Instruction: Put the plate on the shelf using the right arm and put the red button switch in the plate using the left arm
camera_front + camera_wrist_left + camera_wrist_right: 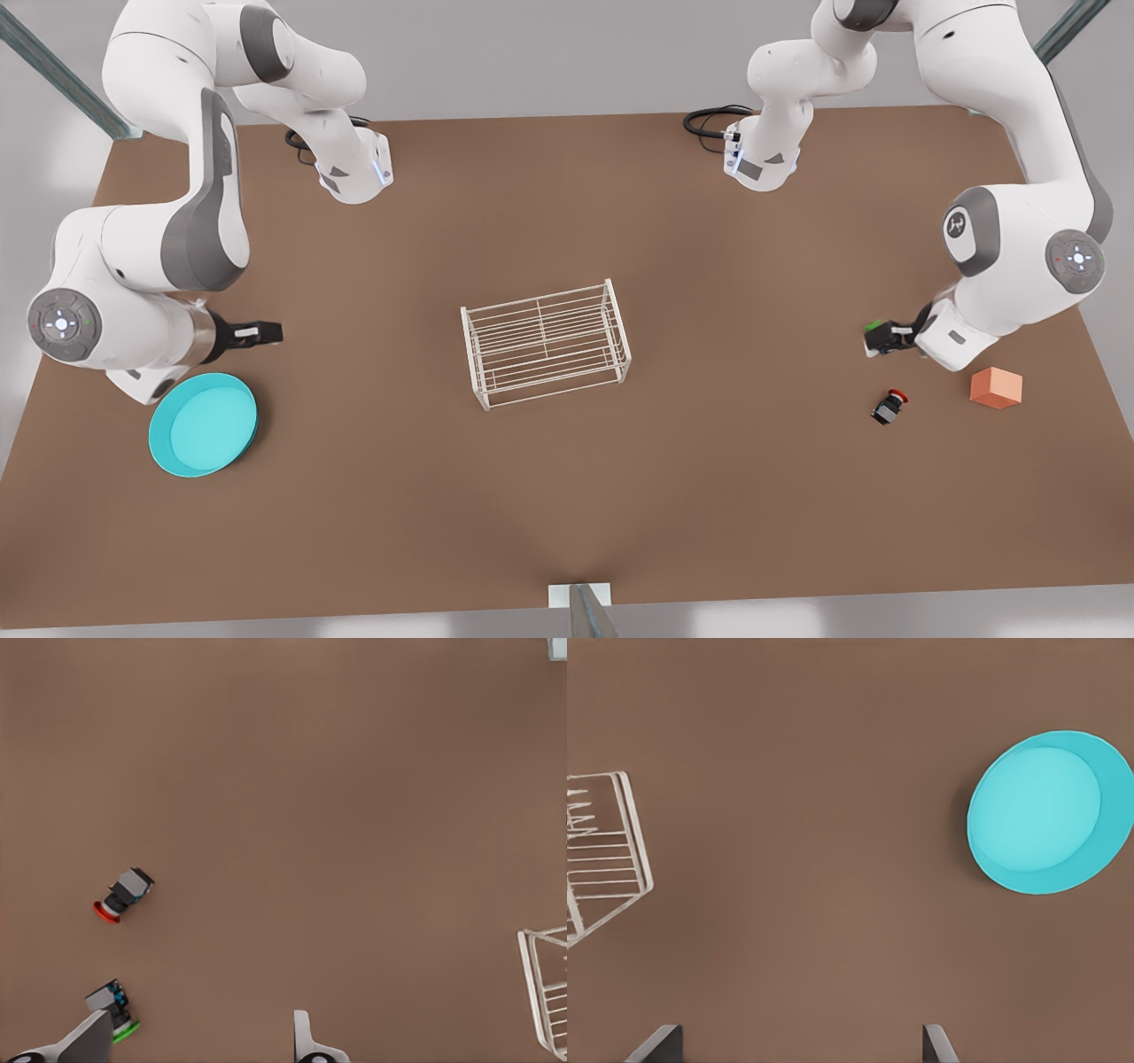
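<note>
Plate (203, 424) lying flat at the lower left of the front view, turquoise, shallow, raised rim all round; stiff and smooth by the look of it, likely light but slippery, so best pinched across the rim edge rather than scooped from the middle. Right gripper (266, 332) hovering just above and beside it, fingers (656, 1043) spread wide in the right wrist view, nothing held, plate (1050, 812) sitting off to the upper right of that frame. Shelf (546, 343) standing upright mid-table, thin white bars, well apart from both arms; top tier looks narrow for the dish, so a centred, level set-down called for. Red button switch (890, 406) tipped on its side at the right of the front view, near the orange cube (996, 387); tiny, hard, boxy body, best gripped across the black flanks and not the round cap. Left gripper (879, 338) up beside the green-capped switch (115, 1011), fingers (86, 1039) parted, empty, red one (122, 895) close by.
</note>
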Controlling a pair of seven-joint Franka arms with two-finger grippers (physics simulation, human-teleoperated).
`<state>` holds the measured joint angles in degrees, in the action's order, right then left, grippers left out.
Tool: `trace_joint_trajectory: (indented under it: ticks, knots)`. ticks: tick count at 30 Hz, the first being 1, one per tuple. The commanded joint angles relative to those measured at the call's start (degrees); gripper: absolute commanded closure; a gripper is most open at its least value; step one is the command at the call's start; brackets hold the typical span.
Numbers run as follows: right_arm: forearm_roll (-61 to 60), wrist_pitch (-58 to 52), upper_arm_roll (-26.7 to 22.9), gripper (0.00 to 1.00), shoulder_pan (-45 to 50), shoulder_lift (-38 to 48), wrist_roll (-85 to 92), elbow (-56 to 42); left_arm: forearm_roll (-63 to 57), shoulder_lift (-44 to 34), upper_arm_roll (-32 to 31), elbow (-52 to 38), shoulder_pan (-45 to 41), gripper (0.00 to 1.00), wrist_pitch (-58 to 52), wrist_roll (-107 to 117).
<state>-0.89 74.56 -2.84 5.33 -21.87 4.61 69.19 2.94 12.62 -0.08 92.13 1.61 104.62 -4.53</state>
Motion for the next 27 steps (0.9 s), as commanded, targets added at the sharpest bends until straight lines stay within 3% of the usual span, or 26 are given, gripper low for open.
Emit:
trace_joint_trajectory:
  ticks: [1,5,12,17,19,22,27]
  knots:
    - [-0.78,2.79,-0.06,0.0,-0.05,0.07,6.11,-0.02,-0.03,-0.05,-0.01,-0.02,-0.03,0.0,7.36,-4.7]
    - [-3.15,3.23,-2.35,0.0,-1.54,-3.18,6.46,0.41,-1.52,0.47,-0.19,-0.02,-0.03,0.0,7.62,-16.46]
    - [-4.91,14.2,-2.88,0.0,-15.52,-10.83,15.08,2.61,-2.14,7.06,-0.19,0.5,0.06,0.0,10.69,-34.41]
    - [-11.77,20.19,-2.52,0.0,-25.1,-16.63,30.37,2.7,-5.84,11.9,-0.1,0.42,0.67,0.0,10.78,-34.67]
    - [-11.94,28.09,-2.61,0.0,-28.62,-20.14,34.41,2.26,-7.51,14.36,-0.01,0.33,1.29,0.0,10.78,-33.71]
    - [-14.67,29.77,-2.44,0.0,-29.5,-26.29,38.28,-3.98,-7.59,16.82,-0.01,0.24,2.78,0.0,12.28,-33.97]
    - [-13.26,38.56,-0.41,0.0,-26.6,-28.14,40.48,-4.42,-7.77,18.75,-0.01,-0.02,3.4,0.0,13.51,-34.5]
